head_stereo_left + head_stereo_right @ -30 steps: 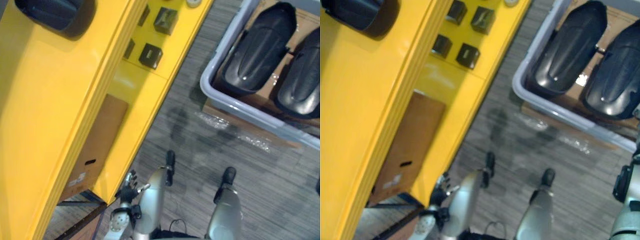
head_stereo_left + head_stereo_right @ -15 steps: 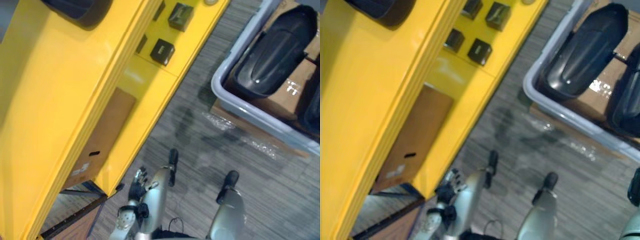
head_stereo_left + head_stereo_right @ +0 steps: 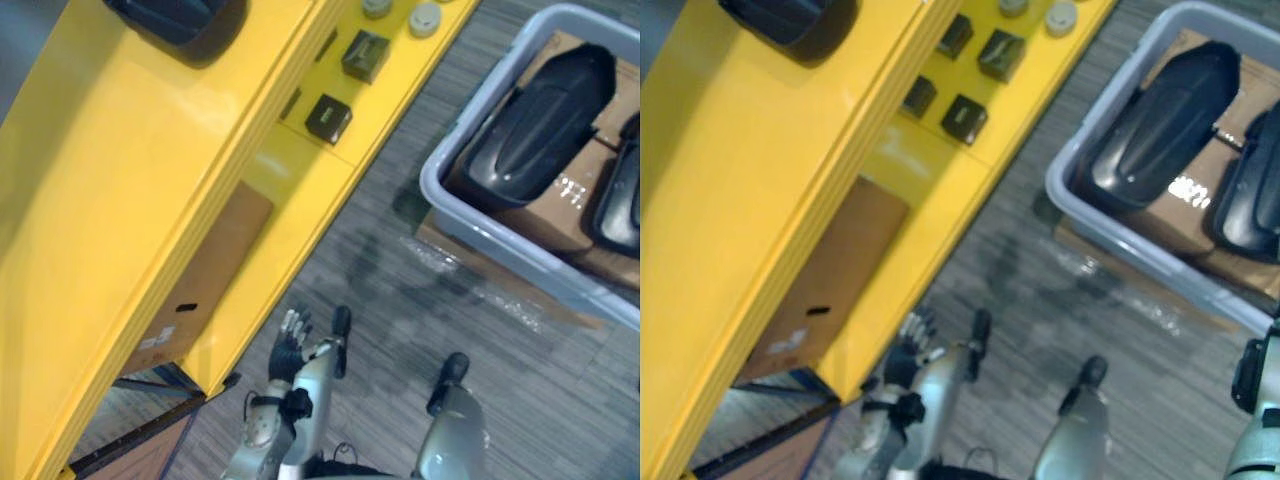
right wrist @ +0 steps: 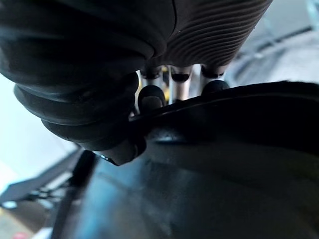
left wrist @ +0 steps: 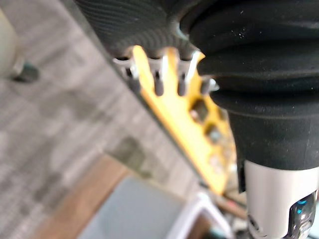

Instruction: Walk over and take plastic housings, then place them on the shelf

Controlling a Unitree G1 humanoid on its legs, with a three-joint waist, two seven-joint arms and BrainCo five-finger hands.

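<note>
Grey striped carpet (image 3: 400, 300) underfoot, yellow shelf (image 3: 120, 170) along my left, grey bin (image 3: 520, 252) ahead to the right.

Left hand (image 3: 290, 345): low by my side, just off the shelf's near corner. Fingers (image 5: 158, 79) straight and spread, holding nothing.

Right hand (image 4: 180, 82): its wrist view has a dark glossy curved surface (image 4: 209, 164) close against it. The surface is one of the dark housings, and the hand grips it.

Outward from there: a cardboard box (image 3: 205, 275) sits on the shelf's low tier and small black boxes (image 3: 328, 118) on the same tier. One dark housing (image 3: 175, 18) already lies on the top tier. In the bin, on cardboard, the nearer housing (image 3: 535, 125) lies lengthwise with a second housing (image 3: 620, 195) beside it.

Step, by my reading: grasping a housing. Only the bin stands well apart from my left hand, and that hand reaches for nothing yet.

Next move likely calls for lifting the gripped housing out of the bin. Each long, smooth shell should be taken where a hand can hook an edge.

Views compared: the right eye view adds my right wrist at its lower right edge and a further row of black boxes (image 3: 919, 96) set back on the shelf. The left wrist view gives the shelf's yellow edge past my fingertips.
</note>
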